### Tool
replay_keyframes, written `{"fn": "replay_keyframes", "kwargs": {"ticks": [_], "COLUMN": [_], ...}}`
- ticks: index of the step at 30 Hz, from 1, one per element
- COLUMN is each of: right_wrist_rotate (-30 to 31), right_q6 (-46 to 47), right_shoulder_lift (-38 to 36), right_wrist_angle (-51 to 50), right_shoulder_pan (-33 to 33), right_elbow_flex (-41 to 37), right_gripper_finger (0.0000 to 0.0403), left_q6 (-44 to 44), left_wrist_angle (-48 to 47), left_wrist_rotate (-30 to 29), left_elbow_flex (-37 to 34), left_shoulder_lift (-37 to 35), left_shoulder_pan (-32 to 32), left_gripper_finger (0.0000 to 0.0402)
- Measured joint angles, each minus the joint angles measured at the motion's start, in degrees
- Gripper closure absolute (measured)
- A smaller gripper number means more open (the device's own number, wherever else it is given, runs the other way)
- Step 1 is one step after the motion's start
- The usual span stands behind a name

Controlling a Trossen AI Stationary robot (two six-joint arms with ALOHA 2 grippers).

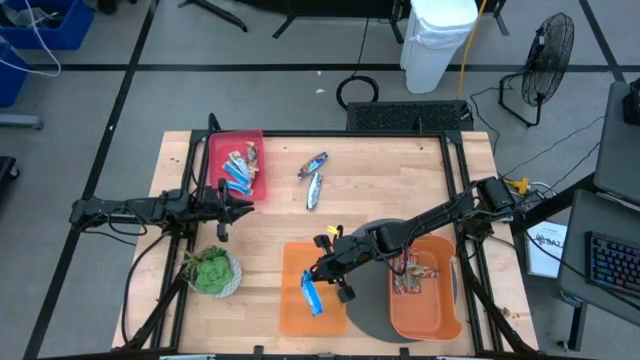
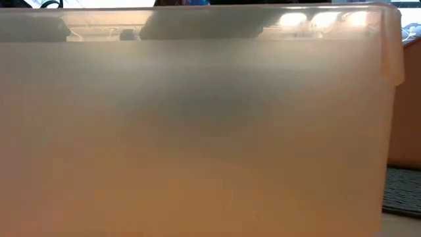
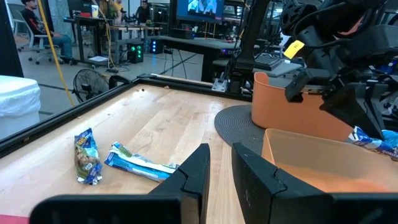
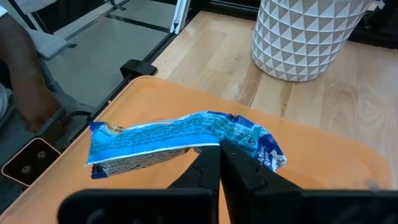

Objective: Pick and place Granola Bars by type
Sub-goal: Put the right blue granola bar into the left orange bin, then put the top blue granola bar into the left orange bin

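Right tool [image 4: 219,163] is pressed together, pinching a blue granola bar [image 4: 180,142] by one edge, right over the flat orange tray [image 1: 296,300].

Left tool [image 1: 232,198] sits beside the red bin [image 1: 256,160]. Fingers look nearly together in its wrist view, nothing between them; can't tell if fully closed.

Relative to the orange tray: two loose bars [image 1: 315,180] lie on bare tabletop beyond it, toward the far edge. More bars are in the red bin, and some in the deeper orange bin [image 1: 440,318] on the dark round mat [image 1: 372,318] next to it.

Risks, my read:
- Grip is thin, on the wrapper edge; foil could slip or rotate out if the arm moves fast.
- Blue bars also sit in the red bin, so dropping this one here might split a type.
- The bar hangs long, so it could catch the tray rim.

Surface: light wood tabletop [image 1: 390,190], dark frame rail. Room: a fan [image 1: 548,50] and a white bin [image 1: 438,40] on the floor; desks and monitors, and a seated person, far off.
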Motion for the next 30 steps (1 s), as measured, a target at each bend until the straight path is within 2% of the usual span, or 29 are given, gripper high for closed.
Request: {"fn": "replay_keyframes", "kwargs": {"ticks": [3, 12, 16, 19, 24, 27, 30], "right_wrist_rotate": [-0.1, -0.2, -0.2, 0.2, 7.5, 10.4, 10.4], "right_q6": [0.1, 1.9, 3.9, 3.2, -2.0, -4.3, -4.7], "right_shoulder_lift": [0.0, 0.0, 0.0, -0.1, -2.7, -5.4, -8.9], "right_wrist_angle": [0.0, 0.0, 0.0, 0.0, -2.2, -5.0, -9.9], "right_shoulder_pan": [0.0, 0.0, 0.0, 0.0, -1.4, -4.4, -9.7], "right_elbow_flex": [0.0, 0.0, 0.0, 0.0, 0.0, 0.0, 1.2], "right_gripper_finger": [0.0382, 0.0279, 0.0250, 0.0238, 0.0232, 0.0233, 0.0237], "left_q6": [0.0, 0.0, 0.0, 0.0, 0.0, 0.0, 0.0], "left_wrist_angle": [0.0, 0.0, 0.0, 0.0, 0.0, 0.0, 0.0], "left_wrist_rotate": [0.0, 0.0, 0.0, 0.0, 0.0, 0.0, 0.0], "left_elbow_flex": [0.0, 0.0, 0.0, 0.0, 0.0, 0.0, 0.0], "left_shoulder_lift": [0.0, 0.0, 0.0, 0.0, 0.0, 0.0, 0.0], "left_shoulder_pan": [0.0, 0.0, 0.0, 0.0, 0.0, 0.0, 0.0], "left_gripper_finger": [0.0330, 0.0330, 0.0330, 0.0330, 0.0330, 0.0330, 0.0330]}}
